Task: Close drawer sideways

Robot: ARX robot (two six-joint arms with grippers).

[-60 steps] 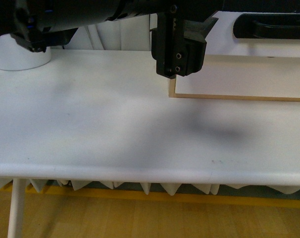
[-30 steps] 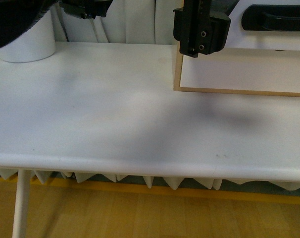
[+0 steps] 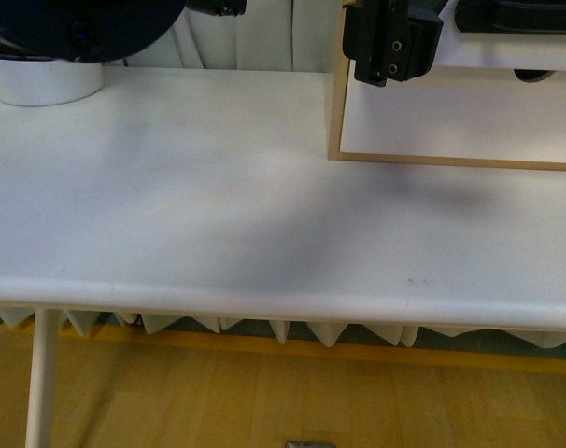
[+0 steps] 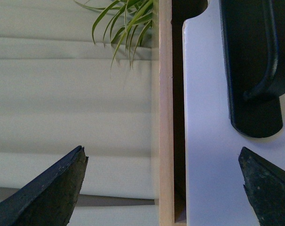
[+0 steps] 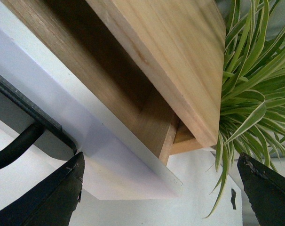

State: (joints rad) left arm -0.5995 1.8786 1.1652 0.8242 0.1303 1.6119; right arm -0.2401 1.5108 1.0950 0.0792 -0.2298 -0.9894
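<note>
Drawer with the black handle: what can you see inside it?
Right wrist view: behind the white front of the drawer, only a shadowed wooden wall shows next to the cabinet panel. The floor and any contents are hidden by that panel and the shadow.

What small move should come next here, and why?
Probably ease the open left gripper forward against the drawer beside its black handle: the right wrist view shows the drawer standing out of the wood cabinet, not yet pushed in.

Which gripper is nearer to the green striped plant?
Right. The right gripper has the plant close beside one finger; left gripper is at the light-wood cabinet, leaves far beyond.
</note>
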